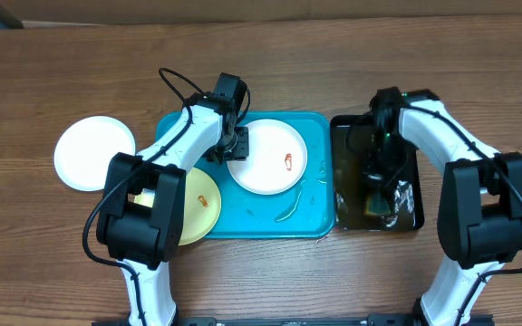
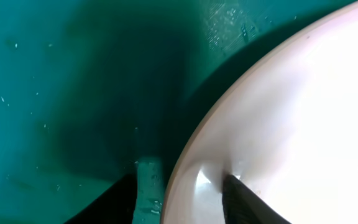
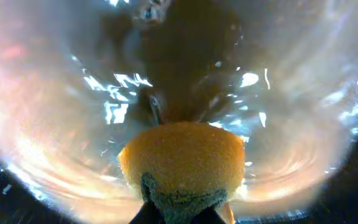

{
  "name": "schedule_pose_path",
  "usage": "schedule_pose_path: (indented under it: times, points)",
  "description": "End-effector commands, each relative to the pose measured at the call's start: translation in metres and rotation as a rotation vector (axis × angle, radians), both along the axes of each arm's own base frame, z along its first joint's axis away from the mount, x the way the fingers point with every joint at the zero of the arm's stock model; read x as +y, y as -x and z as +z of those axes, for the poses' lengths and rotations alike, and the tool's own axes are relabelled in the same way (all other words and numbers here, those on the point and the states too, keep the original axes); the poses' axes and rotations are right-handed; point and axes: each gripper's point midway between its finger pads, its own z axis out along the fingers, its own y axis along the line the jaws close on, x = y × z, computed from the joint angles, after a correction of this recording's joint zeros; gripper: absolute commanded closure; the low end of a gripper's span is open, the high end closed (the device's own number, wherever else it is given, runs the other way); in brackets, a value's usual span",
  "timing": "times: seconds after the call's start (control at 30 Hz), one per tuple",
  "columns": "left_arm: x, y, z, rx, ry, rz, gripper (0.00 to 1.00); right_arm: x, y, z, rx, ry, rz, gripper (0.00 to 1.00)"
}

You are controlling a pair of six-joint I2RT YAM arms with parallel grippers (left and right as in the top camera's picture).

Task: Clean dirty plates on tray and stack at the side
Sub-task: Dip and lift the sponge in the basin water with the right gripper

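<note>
Slippage looms: left pincer [image 2: 179, 190] is still open around only the rim of the white plate [image 2: 291, 124], right pincer [image 3: 179, 213] clamps the sponge [image 3: 182, 155].

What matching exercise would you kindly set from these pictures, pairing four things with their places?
1. smeared round white plate
2. plain round white plate
3. round pale yellow-green plate
4. yellow-and-green sponge

A. on the wooden table, left of the turquoise plastic tray
B. in the right gripper, at the glossy black tray
C. tray's near-left corner
D. tray's middle, rim between the left gripper's fingers

Pairs: 1-D, 2-A, 3-C, 4-B.
</note>
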Motion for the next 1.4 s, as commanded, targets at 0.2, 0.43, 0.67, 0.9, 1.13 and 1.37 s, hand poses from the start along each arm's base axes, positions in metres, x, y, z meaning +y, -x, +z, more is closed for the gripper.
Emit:
schedule_pose_path:
  times: [0.2,0.43,0.67,0.9,1.13,1.37]
  points:
    - [-0.001,-0.004,-0.007,-0.015,0.002,-0.001,0.77,-0.009,-0.039,0.062,-0.204,0.049,0.032,0.96]
    - [0.000,-0.002,-0.007,-0.010,-0.001,-0.001,0.96,-0.008,-0.038,0.062,-0.200,0.042,0.031,0.96]
    - [0.007,0.019,-0.009,0.079,-0.029,-0.002,0.96,-0.012,-0.039,0.062,-0.206,0.060,0.052,0.96]
    - [0.016,0.015,-0.008,0.053,-0.087,-0.048,0.75,-0.011,-0.043,0.071,-0.221,0.057,0.067,0.96]
    - [0.018,0.005,-0.007,0.013,-0.107,-0.043,0.96,-0.010,-0.048,0.084,-0.238,0.054,0.067,0.96]
    - [0.007,0.029,-0.009,0.116,-0.034,-0.088,0.96,-0.009,-0.054,0.085,-0.261,0.047,0.102,0.96]
